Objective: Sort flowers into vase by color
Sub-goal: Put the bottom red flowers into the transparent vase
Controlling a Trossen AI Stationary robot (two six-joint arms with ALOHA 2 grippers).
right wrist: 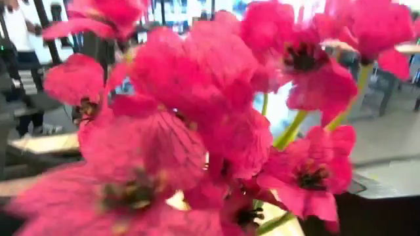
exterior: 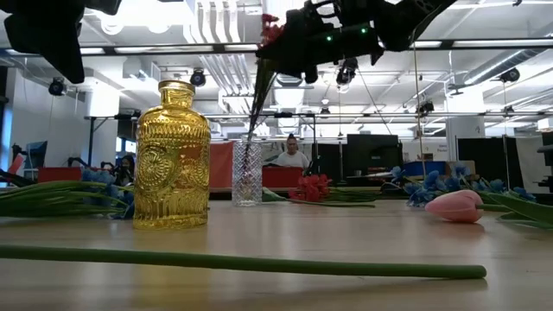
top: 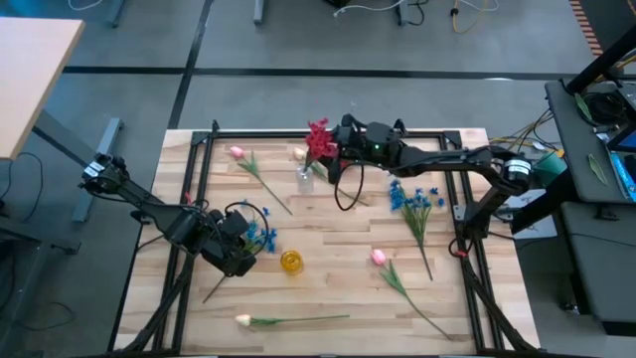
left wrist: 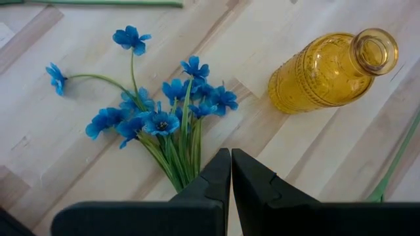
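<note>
My right jaws (top: 333, 149) are released just to the right of the red artificial blossom cluster (top: 319, 139) standing in the clear glass vase (top: 305, 177); my left jaws (left wrist: 230, 172), clenched empty, should pinch the light, floppy blue blossom cluster (left wrist: 161, 111) low on its stems.

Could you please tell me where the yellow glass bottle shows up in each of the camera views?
High view: yellow bottle, lower centre, seen from above.
Low view: left of centre, upright.
Left wrist view: upper right.
Right wrist view: not in it.
Shared landmark: blue flowers beside it.
</note>
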